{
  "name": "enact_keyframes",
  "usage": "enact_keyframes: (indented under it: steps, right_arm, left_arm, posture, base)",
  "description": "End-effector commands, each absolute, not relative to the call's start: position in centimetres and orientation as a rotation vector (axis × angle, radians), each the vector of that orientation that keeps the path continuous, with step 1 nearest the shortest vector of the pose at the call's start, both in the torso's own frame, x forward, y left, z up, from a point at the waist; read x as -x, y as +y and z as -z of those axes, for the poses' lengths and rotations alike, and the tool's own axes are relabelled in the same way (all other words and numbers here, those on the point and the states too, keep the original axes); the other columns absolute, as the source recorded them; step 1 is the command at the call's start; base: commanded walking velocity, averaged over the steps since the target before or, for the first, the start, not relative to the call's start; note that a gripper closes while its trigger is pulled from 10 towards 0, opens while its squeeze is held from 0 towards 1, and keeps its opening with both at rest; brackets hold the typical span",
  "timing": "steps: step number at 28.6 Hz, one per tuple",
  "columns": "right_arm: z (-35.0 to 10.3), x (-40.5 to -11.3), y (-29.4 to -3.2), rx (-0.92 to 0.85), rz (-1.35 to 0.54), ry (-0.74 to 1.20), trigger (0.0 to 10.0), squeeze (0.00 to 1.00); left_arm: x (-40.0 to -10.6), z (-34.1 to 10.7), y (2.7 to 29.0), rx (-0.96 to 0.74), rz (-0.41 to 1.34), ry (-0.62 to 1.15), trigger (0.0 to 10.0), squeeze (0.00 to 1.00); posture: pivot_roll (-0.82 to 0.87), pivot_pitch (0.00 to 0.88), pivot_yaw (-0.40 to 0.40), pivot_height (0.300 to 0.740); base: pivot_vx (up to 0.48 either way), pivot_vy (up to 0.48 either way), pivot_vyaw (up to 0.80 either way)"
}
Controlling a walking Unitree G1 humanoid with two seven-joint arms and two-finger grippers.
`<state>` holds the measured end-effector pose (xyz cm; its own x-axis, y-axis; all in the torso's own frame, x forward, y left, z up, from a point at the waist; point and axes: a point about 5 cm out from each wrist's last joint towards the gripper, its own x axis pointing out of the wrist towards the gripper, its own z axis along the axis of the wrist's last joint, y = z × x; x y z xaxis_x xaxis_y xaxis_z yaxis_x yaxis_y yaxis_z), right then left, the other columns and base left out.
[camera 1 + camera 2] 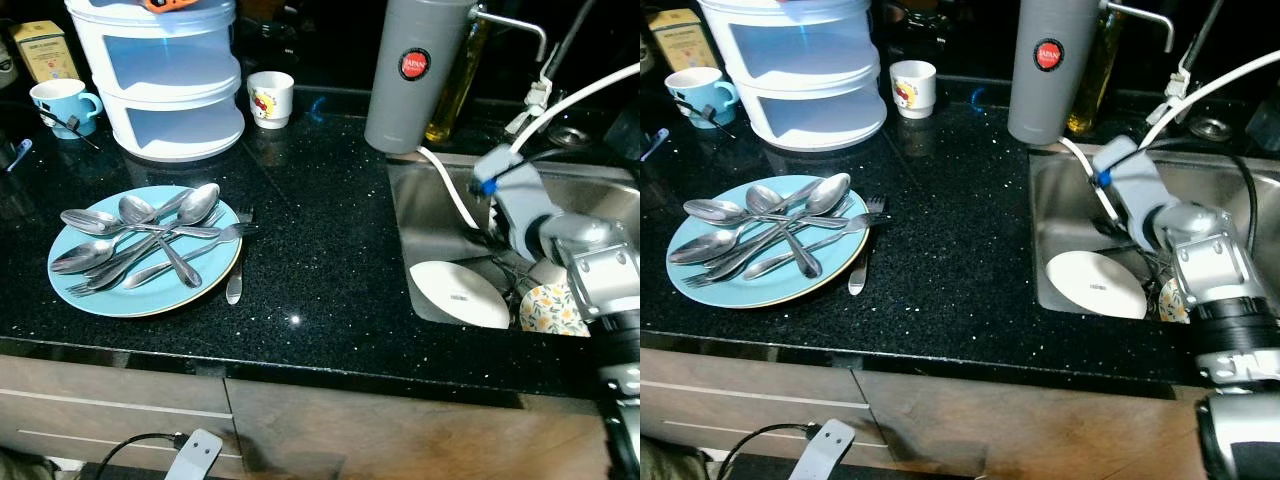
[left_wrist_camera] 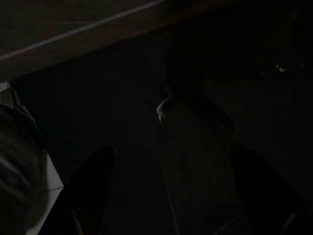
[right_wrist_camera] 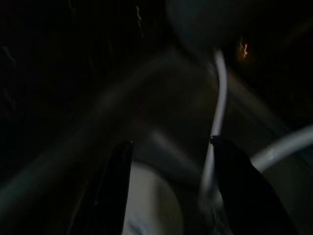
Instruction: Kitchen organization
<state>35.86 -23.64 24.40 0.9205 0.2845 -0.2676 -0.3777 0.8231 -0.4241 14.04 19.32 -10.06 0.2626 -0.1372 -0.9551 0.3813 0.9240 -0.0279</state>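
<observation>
Right gripper (image 3: pixel 168 191): fingers apart, nothing held, reaching into the sink (image 1: pixel 420 205) at right of frame.
White plate (image 1: pixel 458 294): lies in the sink, just below the fingers.
Risk: white hose (image 1: pixel 450 190) crossing the reach could snag.
Blue plate (image 1: pixel 140 290): lower left, heaped with spoons (image 1: pixel 135 235).
Far: grey canister (image 1: pixel 410 75).
Left gripper (image 2: pixel 168 196): idle, fingers apart.

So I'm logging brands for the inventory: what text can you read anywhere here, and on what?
"JAPAN": on the red round badge of the grey cylinder behind the sink; a smaller line under it is too small to read.
Yellow box at the back left: print too blurred to read.
White cup: a picture, no legible words.
White plate in the sink: a small mark, unreadable.
</observation>
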Motion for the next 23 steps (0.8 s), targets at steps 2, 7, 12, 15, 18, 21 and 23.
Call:
enact_keyframes:
  steps: [2, 7, 12, 15, 18, 21, 23]
  right_arm:
    - [-26.7, -35.8, -19.8, 0.339, -0.485, -0.006, 10.0, 0.00]
    - [-25.4, -36.6, -14.4, 0.333, -0.537, -0.004, 10.0, 0.00]
    - [-24.1, -37.3, -9.7, 0.352, -0.597, 0.010, 10.0, 0.00]
    - [-23.2, -38.2, -6.9, 0.378, -0.577, 0.062, 10.0, 0.00]
    - [-23.2, -38.4, -6.2, 0.394, -0.562, 0.082, 10.0, 0.00]
    - [-23.2, -38.4, -5.1, 0.368, -0.570, 0.109, 10.0, 0.00]
    - [-23.2, -38.4, -4.8, 0.349, -0.573, 0.120, 10.0, 0.00]
  left_arm:
    - [-14.1, 10.1, 19.1, -0.234, 0.367, 1.264, 10.0, 0.00]
    - [-14.2, 10.0, 19.1, -0.237, 0.368, 1.262, 10.0, 0.00]
    - [-14.2, 10.0, 19.1, -0.241, 0.371, 1.260, 10.0, 0.00]
    - [-14.2, 10.0, 19.0, -0.240, 0.371, 1.259, 10.0, 0.00]
    - [-14.2, 10.1, 19.0, -0.237, 0.370, 1.259, 10.0, 0.00]
    - [-14.1, 10.1, 19.0, -0.236, 0.372, 1.261, 10.0, 0.00]
    - [-14.0, 10.1, 19.0, -0.236, 0.373, 1.262, 10.0, 0.00]
  posture:
    - [-0.05, 0.000, -0.018, 0.740]
    - [-0.04, 0.000, -0.019, 0.740]
    - [-0.03, 0.000, -0.023, 0.740]
    - [-0.01, 0.000, -0.036, 0.740]
    - [0.00, 0.000, -0.040, 0.740]
    - [0.00, 0.000, -0.045, 0.740]
    - [0.01, 0.000, -0.047, 0.740]
  base:
    - [0.000, 0.000, 0.00]
    - [0.000, 0.000, 0.00]
    - [0.000, 0.000, 0.00]
    - [0.000, 0.000, 0.00]
    - [0.000, 0.000, 0.00]
    - [0.000, 0.000, 0.00]
    - [0.000, 0.000, 0.00]
